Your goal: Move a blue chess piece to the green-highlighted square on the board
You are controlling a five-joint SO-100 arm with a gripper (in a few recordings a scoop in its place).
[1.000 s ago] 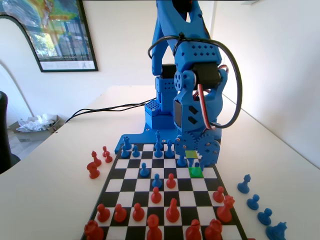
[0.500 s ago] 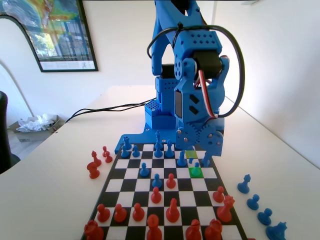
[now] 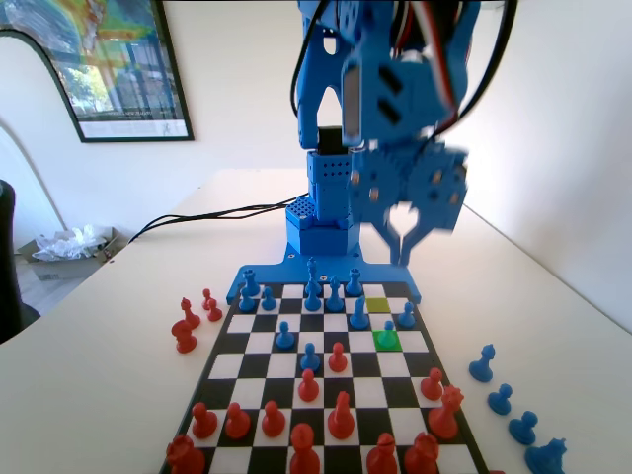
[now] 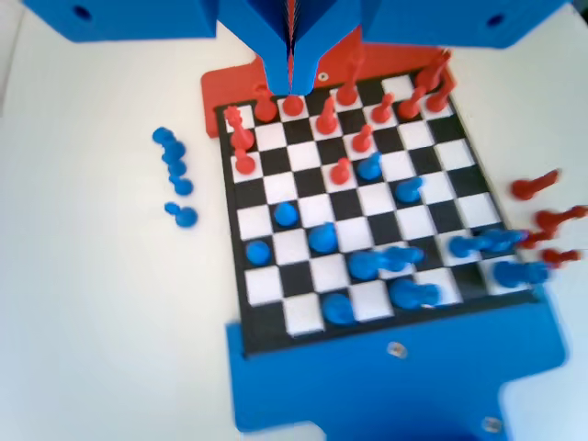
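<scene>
The blue chess piece [image 3: 388, 331], a small round-headed pawn, stands upright on the green-highlighted square [image 3: 379, 343] near the right side of the board [image 3: 225, 367] in the fixed view. My gripper [image 3: 406, 253] hangs well above it, shut and holding nothing. In the wrist view the jaws of the gripper [image 4: 290, 86] are pressed together at the top edge. The blue chess piece [image 4: 287, 213] sits far below them in the second column from the left of the board [image 4: 234, 230].
A duller yellow-green square [image 3: 378, 305] lies two rows behind the green one. Other blue pieces [image 3: 312, 293] line the far rows and red pieces [image 3: 341, 420] the near rows. Captured blue pieces [image 3: 502, 399] stand off the board's right side, red ones [image 3: 185, 334] off its left.
The gripper has risen from just above the pawn on the green square to high over the board. The pawn has stayed on the green square.
</scene>
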